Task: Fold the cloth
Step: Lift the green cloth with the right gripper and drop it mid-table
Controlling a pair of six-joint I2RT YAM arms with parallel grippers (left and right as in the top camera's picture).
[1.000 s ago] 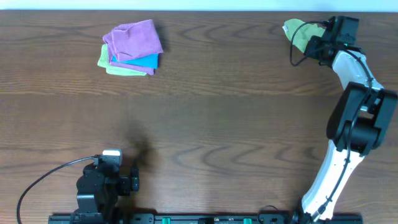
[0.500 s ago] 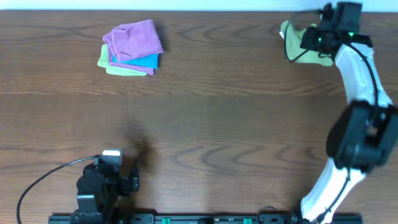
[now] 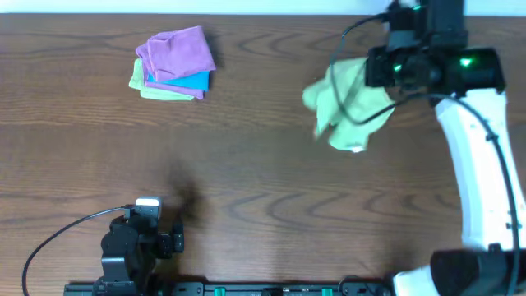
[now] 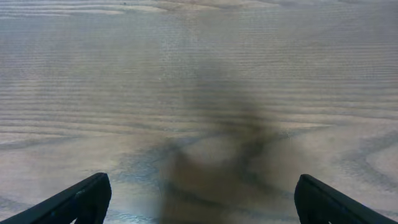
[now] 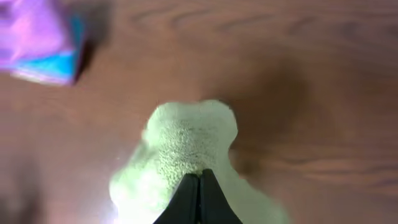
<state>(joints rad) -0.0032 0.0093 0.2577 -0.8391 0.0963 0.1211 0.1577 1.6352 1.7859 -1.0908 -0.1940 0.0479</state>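
Cloth lifted clear of the far corner

Hangs bunched beneath the right claw, clamped in its closed tips, now carried inward over the table. Still unfolded; needs laying flat first. Far off, left claw gaping, idle.

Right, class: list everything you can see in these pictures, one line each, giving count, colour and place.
yellow-green cloth: one, yellow-green, bunched up, hanging from the right pincer at the far right of the table
purple cloths: two, purple, one on top of the pile at the far left, one under the blue cloth
blue cloth: one, blue, under the top purple cloth
mint-green cloth: one, pale green, at the bottom of the pile
table: one, dark brown wood, under everything
left pincer: one, black, open and empty, at the near left
right pincer: one, black, shut on the yellow-green cloth
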